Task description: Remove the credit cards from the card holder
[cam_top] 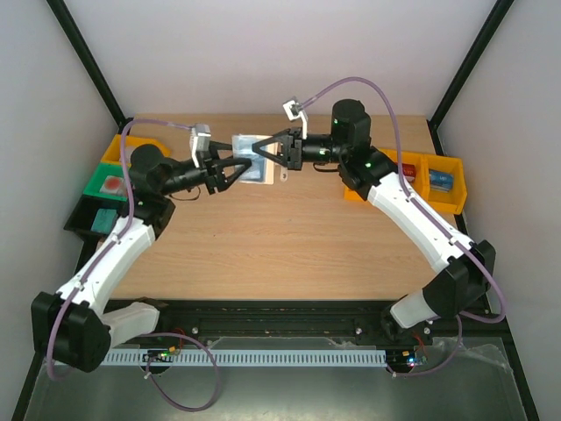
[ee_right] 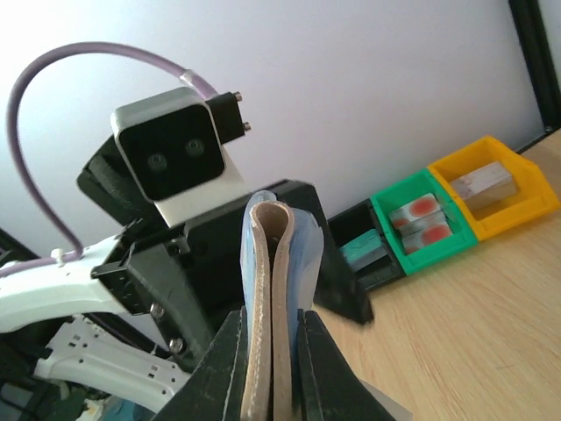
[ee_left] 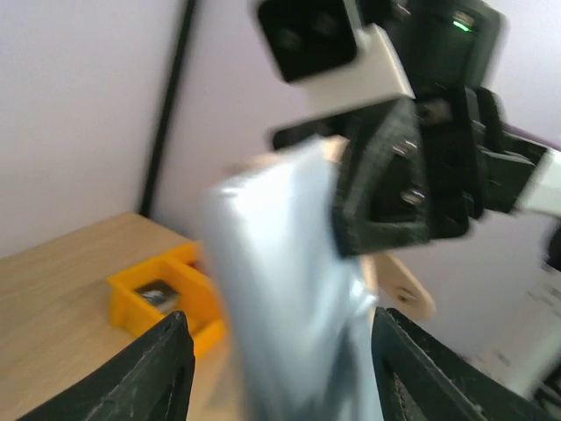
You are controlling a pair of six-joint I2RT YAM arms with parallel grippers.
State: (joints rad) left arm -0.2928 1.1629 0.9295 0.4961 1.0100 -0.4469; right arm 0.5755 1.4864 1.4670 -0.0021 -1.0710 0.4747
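No text, label, brand, number or sign is legible in any view. The card holder [cam_top: 246, 146] shows plain or blurred surfaces; the contents of the yellow bin [cam_top: 443, 203] are too small to read.

left pincer [cam_top: 237, 172] — fingers spread | right pincer [cam_top: 261, 151] — clamped | facing each other

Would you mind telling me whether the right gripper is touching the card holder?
Touching. The right wrist view shows the card holder pinched edge-up between the two fingers of the right gripper, with no gap on either side.
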